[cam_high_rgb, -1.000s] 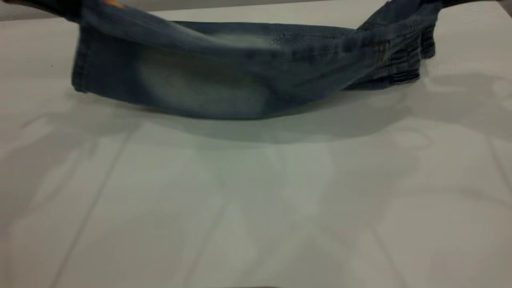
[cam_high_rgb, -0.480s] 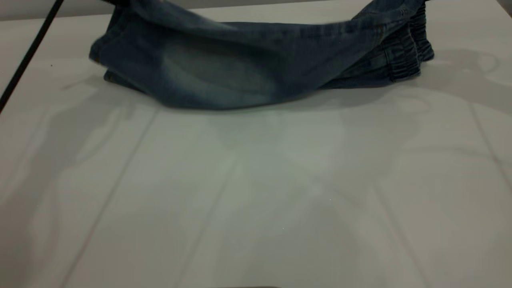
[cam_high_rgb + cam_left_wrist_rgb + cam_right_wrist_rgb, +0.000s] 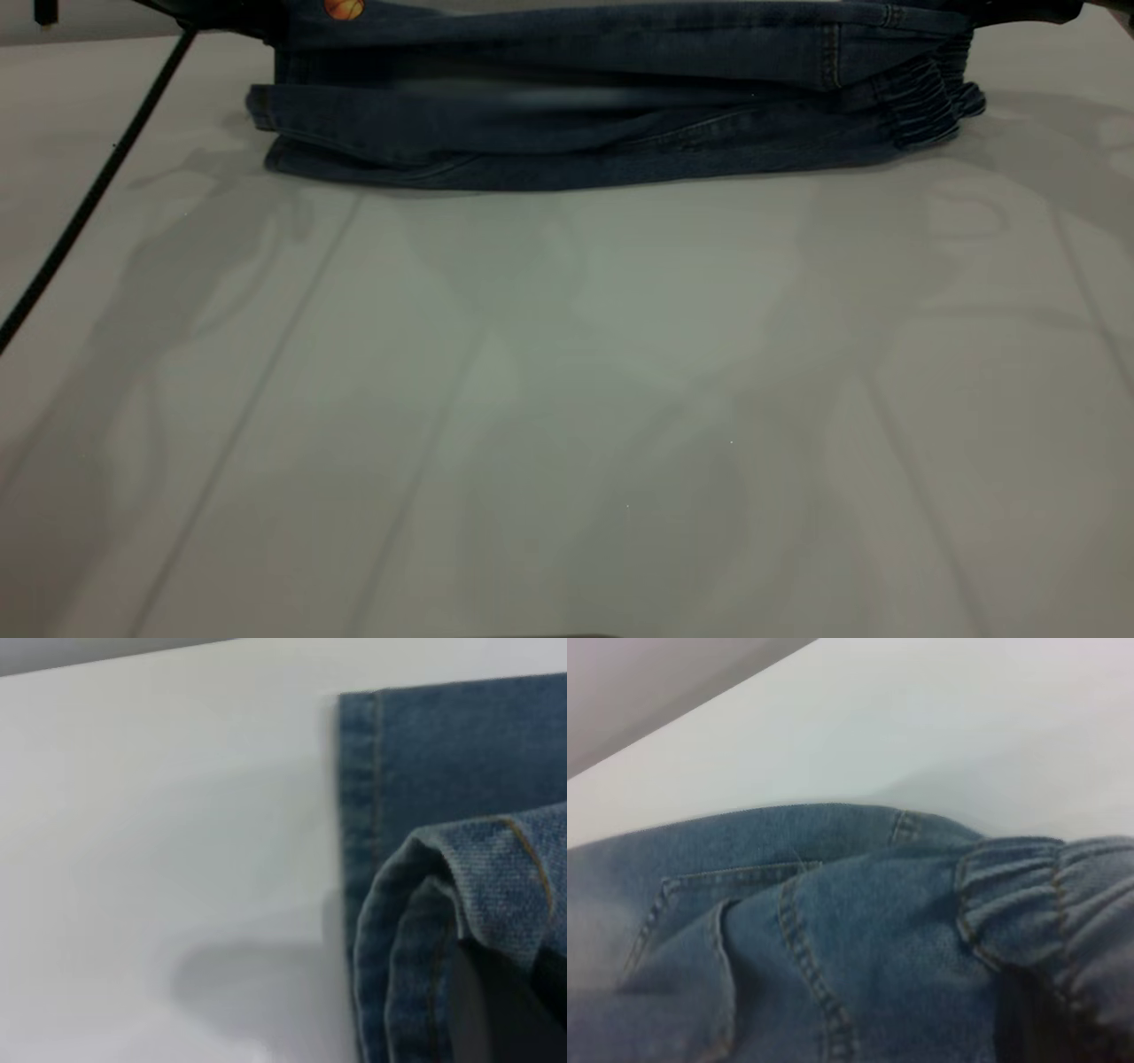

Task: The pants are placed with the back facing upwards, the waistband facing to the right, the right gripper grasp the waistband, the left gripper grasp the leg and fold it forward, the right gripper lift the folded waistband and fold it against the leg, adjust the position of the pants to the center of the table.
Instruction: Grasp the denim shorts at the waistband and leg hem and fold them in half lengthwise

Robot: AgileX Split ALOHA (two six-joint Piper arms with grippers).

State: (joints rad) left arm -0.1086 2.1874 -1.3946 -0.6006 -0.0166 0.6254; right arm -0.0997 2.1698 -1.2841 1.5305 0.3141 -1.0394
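The pants [image 3: 611, 97] are lying folded lengthwise at the far edge of the table [image 3: 567, 399], waistband [image 3: 930, 97] to the right. An orange ball print [image 3: 344, 9] is peeking out at the upper left corner. Both grippers are sitting cut off by the top edge — only dark corners and a cable [image 3: 89, 195] are showing, so their grip cannot be told. In the wrist views denim is showing — a hem [image 3: 359, 815] and gathered elastic [image 3: 1028, 895].

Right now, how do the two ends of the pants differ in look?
The waistband at the exterior view's right is gathered and puckered; the leg hem at the left is flat with a straight stitched edge. An orange ball print sits near the hem end; none shows by the waistband. Both ends are blue denim with tan stitching, stacked in layers on the table.
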